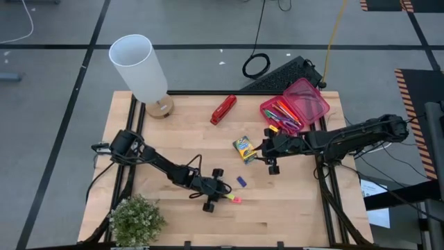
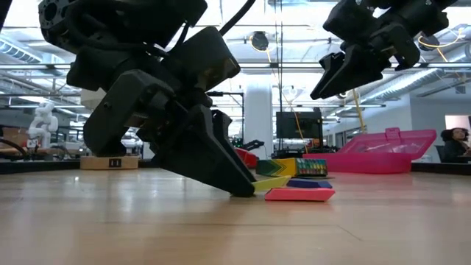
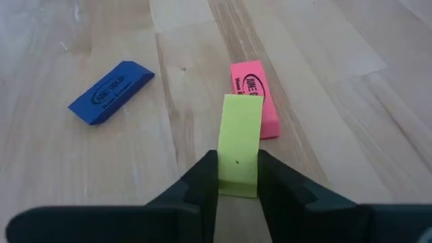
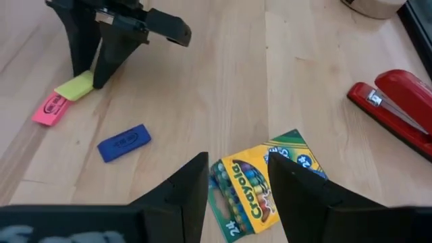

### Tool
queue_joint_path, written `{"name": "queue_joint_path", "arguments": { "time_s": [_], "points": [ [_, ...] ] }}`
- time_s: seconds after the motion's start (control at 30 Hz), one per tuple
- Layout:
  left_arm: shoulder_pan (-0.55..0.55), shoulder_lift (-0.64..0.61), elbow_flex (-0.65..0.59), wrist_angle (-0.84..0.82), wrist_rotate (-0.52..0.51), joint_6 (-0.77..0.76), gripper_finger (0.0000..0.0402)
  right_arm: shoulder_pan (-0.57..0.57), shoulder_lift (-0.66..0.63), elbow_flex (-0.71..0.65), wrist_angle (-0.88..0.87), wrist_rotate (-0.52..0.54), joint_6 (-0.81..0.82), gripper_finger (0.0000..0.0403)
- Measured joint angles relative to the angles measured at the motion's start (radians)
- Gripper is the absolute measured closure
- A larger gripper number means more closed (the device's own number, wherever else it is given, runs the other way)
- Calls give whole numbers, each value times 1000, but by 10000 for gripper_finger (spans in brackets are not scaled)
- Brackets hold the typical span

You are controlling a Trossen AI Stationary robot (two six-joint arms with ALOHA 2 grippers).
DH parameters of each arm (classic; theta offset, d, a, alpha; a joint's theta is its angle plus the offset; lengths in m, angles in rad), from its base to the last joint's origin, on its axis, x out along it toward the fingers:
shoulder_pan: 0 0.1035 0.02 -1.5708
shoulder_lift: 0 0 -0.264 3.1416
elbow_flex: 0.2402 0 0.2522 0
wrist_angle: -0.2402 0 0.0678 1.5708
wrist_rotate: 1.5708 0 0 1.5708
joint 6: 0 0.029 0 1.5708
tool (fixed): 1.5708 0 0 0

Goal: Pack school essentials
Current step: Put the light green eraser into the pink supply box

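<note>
I am gripping the yellow eraser (image 3: 239, 145) in my left claw (image 3: 237, 177) at the surface (image 1: 173, 146), touching the pink eraser (image 3: 254, 96). My right claw (image 4: 237, 177) is hovering open above the crayon box (image 4: 260, 182).

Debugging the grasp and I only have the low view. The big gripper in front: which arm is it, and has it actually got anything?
Observer: That's the left gripper. It's shut on the yellow eraser.
Operator: Anything loose nearby?
Observer: A blue eraser lies flat, apart from that gripper.
Operator: And the right arm, what's under it?
Observer: The right gripper is open, right above the crayon box.
</note>
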Motion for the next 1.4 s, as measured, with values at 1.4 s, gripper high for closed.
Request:
{"name": "queue_joint_path", "arguments": {
  "time_s": [1.4],
  "points": [
    [185, -297, -3, -176, 159, -133, 300, 263, 504, 1, 794, 261, -703, 297]
  ]
}}
